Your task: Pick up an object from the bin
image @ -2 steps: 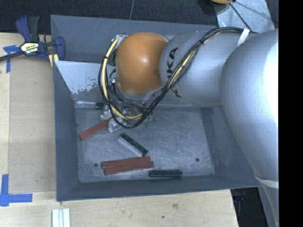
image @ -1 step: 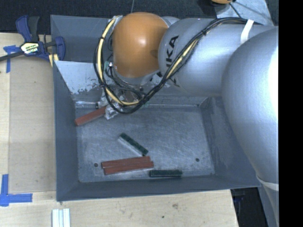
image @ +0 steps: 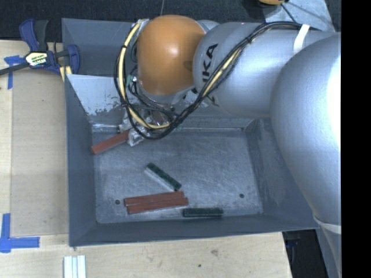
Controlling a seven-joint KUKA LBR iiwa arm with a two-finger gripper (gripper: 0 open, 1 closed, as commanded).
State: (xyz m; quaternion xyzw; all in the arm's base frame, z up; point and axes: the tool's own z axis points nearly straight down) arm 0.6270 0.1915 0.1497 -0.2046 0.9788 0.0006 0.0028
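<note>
Bin (image: 81,178): grey metal, with sloping walls and a flat, scuffed floor; five slim bars lie on it, spread out.
Arm (image: 261,68): silver, comes in from the right and covers the bin's far right corner and much of its right wall.
Wrist cover (image: 168,54): orange dome at the arm's end, over the far wall, with yellow and black cables (image: 124,68) looped round its left side and underneath.
Gripper (image: 132,136): just below the orange dome, down at the far left of the floor, close to the far wall.
Grip state: cannot tell; the dome and the cables hide most of the tool, and a pale metal tip is all that shows.
Short red-brown bar (image: 109,145): flat and slanted, at the far left of the floor. Its right end meets the Gripper's pale tip and its left end points toward the left wall. Whether it is clasped or merely touched, I cannot tell.
Dark green bar (image: 163,176): short, mid-floor, slanting down to the right, apart from the Gripper.
Two long red-brown bars (image: 156,202): side by side near the front wall, almost level, just below the green bar's lower end.
Blackish bar (image: 203,212): level at the foot of the front wall, just right of the long bars' right ends.
</note>
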